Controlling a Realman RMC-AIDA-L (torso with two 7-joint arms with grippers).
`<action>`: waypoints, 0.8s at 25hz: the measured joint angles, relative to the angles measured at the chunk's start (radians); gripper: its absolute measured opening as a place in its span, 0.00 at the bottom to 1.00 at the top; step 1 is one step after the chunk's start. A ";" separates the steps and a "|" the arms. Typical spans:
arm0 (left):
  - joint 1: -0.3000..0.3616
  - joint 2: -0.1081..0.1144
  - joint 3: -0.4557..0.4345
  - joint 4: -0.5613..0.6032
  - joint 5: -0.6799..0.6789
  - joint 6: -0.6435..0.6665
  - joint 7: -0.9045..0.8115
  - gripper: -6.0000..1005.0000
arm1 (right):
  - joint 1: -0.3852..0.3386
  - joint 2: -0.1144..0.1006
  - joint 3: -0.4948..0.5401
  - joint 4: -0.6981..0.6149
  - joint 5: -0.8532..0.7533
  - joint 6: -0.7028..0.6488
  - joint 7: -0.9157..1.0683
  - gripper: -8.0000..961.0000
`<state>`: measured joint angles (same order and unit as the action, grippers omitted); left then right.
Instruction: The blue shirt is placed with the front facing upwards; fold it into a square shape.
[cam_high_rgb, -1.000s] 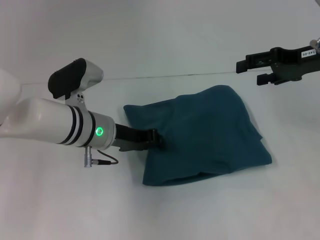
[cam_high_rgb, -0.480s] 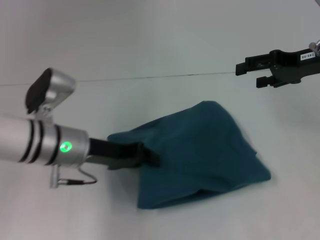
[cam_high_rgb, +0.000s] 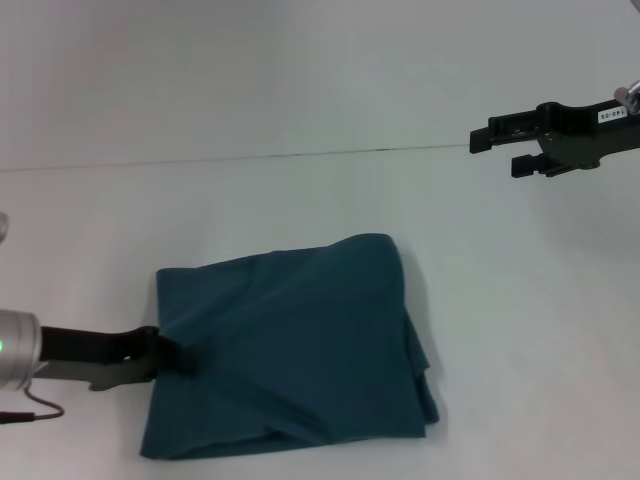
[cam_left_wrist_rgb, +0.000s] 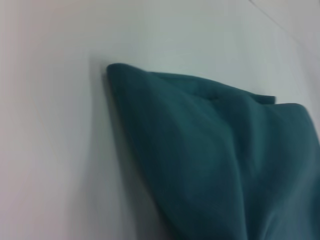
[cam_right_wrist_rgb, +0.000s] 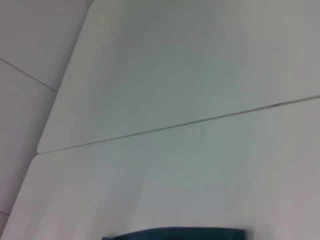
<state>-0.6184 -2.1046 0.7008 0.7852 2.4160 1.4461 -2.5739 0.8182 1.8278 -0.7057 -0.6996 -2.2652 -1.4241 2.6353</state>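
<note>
The counter (cam_high_rgb: 300, 80) is a plain white surface that fills nearly the whole head view, matte and evenly lit, with one thin dark seam (cam_high_rgb: 250, 158) running across it from 9 o'clock to 3 o'clock in the upper half. The right wrist view shows the same seam and, beyond it, a rounded corner of the white top with a pale grey floor or wall past the edge.

The blue shirt (cam_high_rgb: 290, 350) lies at about 6 o'clock in the head view, folded into a rough, slightly skewed rectangle with its plain teal side up. Soft wrinkles cross the top layer, and stacked layers show along its edge toward 4 o'clock. It casts a faint shadow on the counter.

The left end effector (cam_high_rgb: 172, 357) reaches in from 8 o'clock, low over the counter, its dark fingers closed on the shirt's edge at the 9 o'clock side, where the cloth puckers. The left wrist view shows only a folded corner of the teal fabric against the white top.

The right end effector (cam_high_rgb: 500, 147) hangs at 2 o'clock, well apart from the shirt and above the seam, its two black fingers spread fully with nothing between them.
</note>
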 joint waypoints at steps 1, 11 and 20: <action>0.000 0.003 -0.014 -0.001 0.014 0.003 0.004 0.15 | -0.001 0.000 0.000 0.000 0.000 0.003 0.000 0.98; -0.013 0.017 -0.038 0.025 0.080 0.041 0.009 0.20 | -0.002 0.002 0.000 0.001 0.001 -0.004 -0.008 0.98; 0.037 0.017 -0.102 0.225 0.084 0.157 -0.003 0.29 | -0.004 0.001 0.006 0.002 0.001 -0.005 -0.012 0.98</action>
<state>-0.5814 -2.0878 0.5990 1.0098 2.5001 1.6035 -2.5773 0.8145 1.8287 -0.6995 -0.6979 -2.2641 -1.4295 2.6231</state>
